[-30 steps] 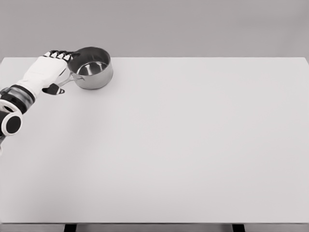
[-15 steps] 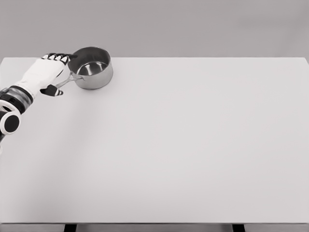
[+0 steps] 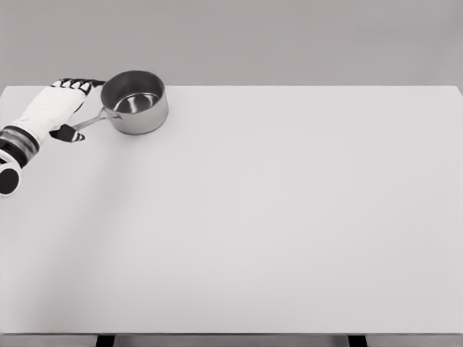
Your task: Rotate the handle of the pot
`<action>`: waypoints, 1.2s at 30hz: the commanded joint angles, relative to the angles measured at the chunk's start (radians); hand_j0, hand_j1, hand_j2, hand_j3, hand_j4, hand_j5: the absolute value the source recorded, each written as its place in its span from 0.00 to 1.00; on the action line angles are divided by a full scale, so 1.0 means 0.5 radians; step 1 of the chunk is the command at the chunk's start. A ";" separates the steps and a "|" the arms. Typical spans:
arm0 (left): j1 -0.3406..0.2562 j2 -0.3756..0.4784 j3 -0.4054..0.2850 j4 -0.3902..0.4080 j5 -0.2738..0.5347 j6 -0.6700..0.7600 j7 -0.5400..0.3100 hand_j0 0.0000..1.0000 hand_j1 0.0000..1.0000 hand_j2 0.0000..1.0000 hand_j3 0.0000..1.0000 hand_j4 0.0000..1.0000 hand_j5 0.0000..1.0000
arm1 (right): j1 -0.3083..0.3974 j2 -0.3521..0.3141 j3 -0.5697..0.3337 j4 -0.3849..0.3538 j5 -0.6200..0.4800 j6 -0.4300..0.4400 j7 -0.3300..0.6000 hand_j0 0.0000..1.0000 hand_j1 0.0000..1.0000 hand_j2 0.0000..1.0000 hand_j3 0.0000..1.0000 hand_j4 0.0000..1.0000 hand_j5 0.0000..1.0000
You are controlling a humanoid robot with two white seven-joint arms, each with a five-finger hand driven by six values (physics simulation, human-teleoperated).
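One left hand [image 3: 56, 108] beside one pot [image 3: 134, 102] on one table [image 3: 289, 217].

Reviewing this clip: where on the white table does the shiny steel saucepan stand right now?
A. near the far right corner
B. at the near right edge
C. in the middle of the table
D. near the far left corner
D: the shiny steel saucepan stands near the far left corner of the white table, its thin handle pointing left toward the robot's white left hand.
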 commanded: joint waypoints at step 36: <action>-0.144 -0.013 0.049 0.412 0.107 -0.190 0.087 1.00 1.00 1.00 1.00 1.00 1.00 | 0.000 0.000 0.000 0.002 0.000 -0.001 0.000 1.00 1.00 1.00 1.00 1.00 1.00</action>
